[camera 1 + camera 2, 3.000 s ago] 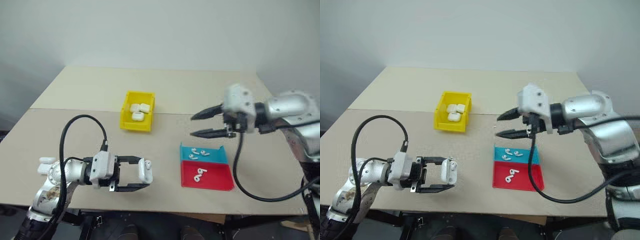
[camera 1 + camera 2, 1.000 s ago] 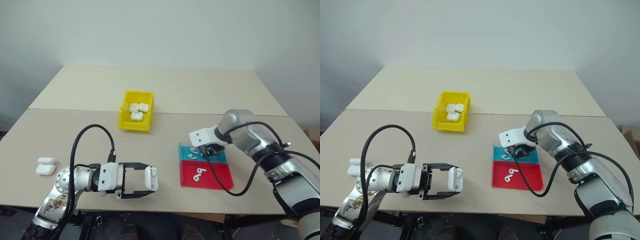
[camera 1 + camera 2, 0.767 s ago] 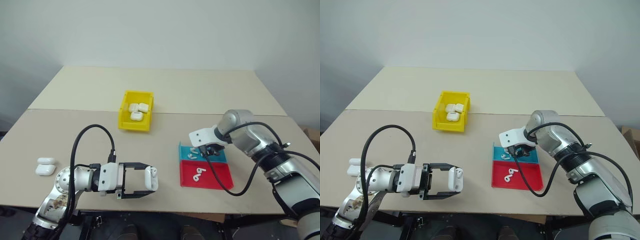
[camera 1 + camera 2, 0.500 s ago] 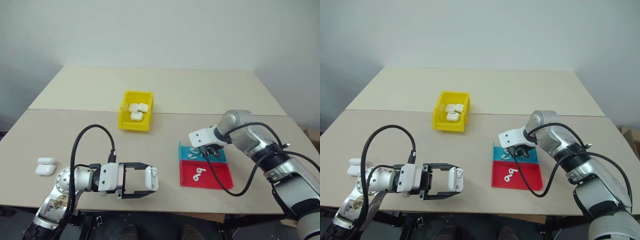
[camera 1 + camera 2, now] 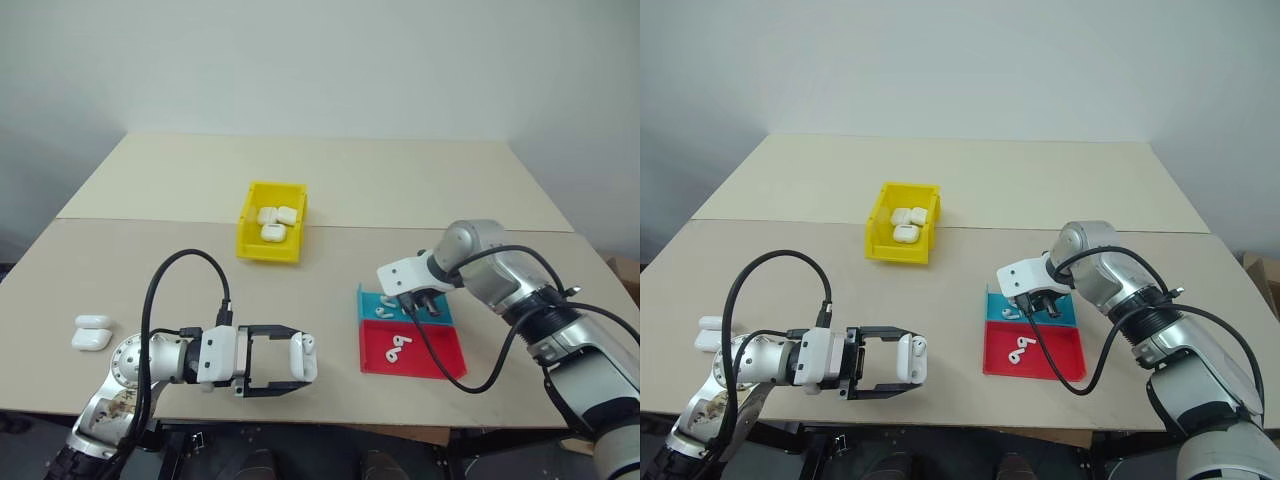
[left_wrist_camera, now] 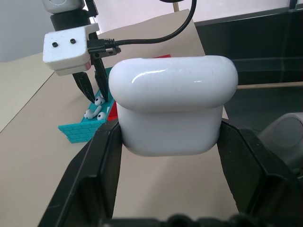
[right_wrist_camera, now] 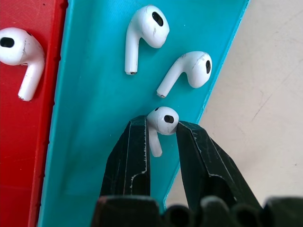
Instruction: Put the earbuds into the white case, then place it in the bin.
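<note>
Yellow bin (image 5: 270, 236) holds three cases; right hand (image 7: 159, 142) pinches an earbud (image 7: 161, 123) over blue tray (image 7: 94, 142).

White cases (image 5: 273, 222): six in all.
- three lying in the yellow bin (image 5: 268, 253), upper centre of the head view
- two side by side at far left (image 5: 90, 333)
- one at lower centre (image 5: 297, 358)

Earbuds (image 7: 144, 28): six counted.
- three on the blue tray (image 7: 90, 94), as the right wrist view shows
- two on the red tray (image 5: 435, 360), paired close together (image 5: 398, 347), right of centre in the head view
- one in the case held by the left gripper

Containers: one yellow bin, one blue tray, one red tray. The trays sit edge to edge.
</note>
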Robot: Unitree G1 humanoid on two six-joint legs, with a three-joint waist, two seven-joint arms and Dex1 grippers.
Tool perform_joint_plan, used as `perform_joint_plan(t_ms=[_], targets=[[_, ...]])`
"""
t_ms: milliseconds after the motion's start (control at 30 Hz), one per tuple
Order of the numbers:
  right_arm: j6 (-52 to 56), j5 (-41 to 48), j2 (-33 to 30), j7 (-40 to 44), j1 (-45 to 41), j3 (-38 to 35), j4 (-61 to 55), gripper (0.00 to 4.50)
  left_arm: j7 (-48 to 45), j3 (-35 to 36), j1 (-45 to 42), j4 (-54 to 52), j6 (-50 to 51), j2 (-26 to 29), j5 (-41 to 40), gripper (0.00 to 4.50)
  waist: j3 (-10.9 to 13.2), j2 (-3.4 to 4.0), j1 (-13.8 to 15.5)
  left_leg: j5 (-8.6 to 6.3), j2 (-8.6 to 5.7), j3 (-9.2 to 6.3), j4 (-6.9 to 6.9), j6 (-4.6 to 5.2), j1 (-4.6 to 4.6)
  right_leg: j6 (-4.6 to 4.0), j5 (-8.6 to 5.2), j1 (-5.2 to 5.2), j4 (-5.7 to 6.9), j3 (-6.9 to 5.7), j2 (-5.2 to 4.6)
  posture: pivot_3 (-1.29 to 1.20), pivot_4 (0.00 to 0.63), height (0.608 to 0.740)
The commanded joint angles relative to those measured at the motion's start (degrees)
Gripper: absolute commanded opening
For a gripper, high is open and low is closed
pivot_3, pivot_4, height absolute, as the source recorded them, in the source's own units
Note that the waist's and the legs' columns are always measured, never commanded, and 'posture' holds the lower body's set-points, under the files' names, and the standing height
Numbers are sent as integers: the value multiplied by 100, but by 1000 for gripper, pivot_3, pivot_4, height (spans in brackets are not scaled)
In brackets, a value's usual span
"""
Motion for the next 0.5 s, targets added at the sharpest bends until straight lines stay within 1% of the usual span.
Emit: perform_joint_plan(t_ms=[33,100,133,233,367,400,500], targets=[[81,65,-90,-18,119,-283,-255,888,46,44,-124,-164,-58,-13,-119,2742,0,0,1,0,0,0,0,0,0,0,0,0,0,0,0,0,150,740],[233,192,-177,10,175,-493,-490,888,115,71,-207,-212,20,-70,-219,2742,0,0,3,0,0,0,0,0,0,0,0,0,0,0,0,0,150,740],[414,330,-254,34,213,-713,-709,888,227,98,-305,-295,169,-128,-341,2742,0,0,14,0,0,0,0,0,-1,0,0,-1,0,0,0,0,150,740],[1298,982,-468,217,306,-1475,-1499,888,517,192,-613,-536,598,-290,-770,2742,2,2,30,0,-1,-2,2,0,-10,1,0,-6,2,0,-1,0,150,740],[2747,1964,-770,142,508,-2739,-2772,888,827,220,-1112,-701,1093,-502,-1264,2742,1,2,47,0,-1,-10,3,0,-13,1,0,-4,2,-4,-1,0,150,740],[2984,2131,-814,91,553,-2903,-2974,888,844,225,-1169,-710,1145,-522,-1318,2742,1,2,46,0,-1,-11,3,0,-11,1,0,-2,0,-4,0,0,150,740],[4156,2928,-800,-196,709,-3968,-3832,888,915,168,-1461,-679,1343,-664,-1497,2742,1,1,27,0,-1,-12,3,0,-8,2,-1,3,0,-4,1,0,150,740]])
